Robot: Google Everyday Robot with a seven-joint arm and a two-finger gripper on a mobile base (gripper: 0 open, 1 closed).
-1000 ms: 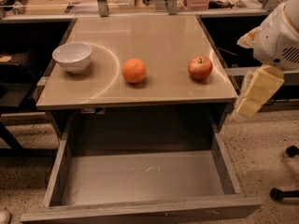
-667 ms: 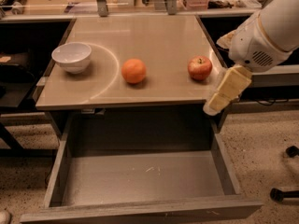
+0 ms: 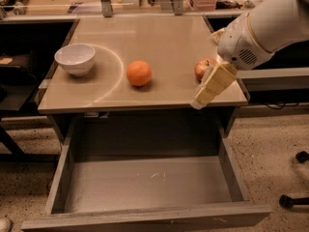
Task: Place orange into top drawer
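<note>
The claw (image 3: pixel 205 94) hangs over the near right corner of the table (image 3: pixel 159 37), slanting down and left, with its tip at the table's near edge. It is open, and it holds nothing that shows. The white arm (image 3: pixel 263 30) behind it comes in from the far right, above the table's right edge.

The apple (image 3: pixel 203 67) sits just to the far left of the claw and is partly hidden by it. The orange (image 3: pixel 139 73) rests on the tabletop near the middle, well left of the claw, with bare surface between it and the apple. A strip of bare top separates it from the near edge. A white bowl (image 3: pixel 75 58) stands farther left, close to the left edge.

Below the near edge, the top drawer (image 3: pixel 145 182) is pulled out toward the viewer. Its scuffed grey bottom shows across the whole width, bounded by low side walls and the front panel nearest.
</note>
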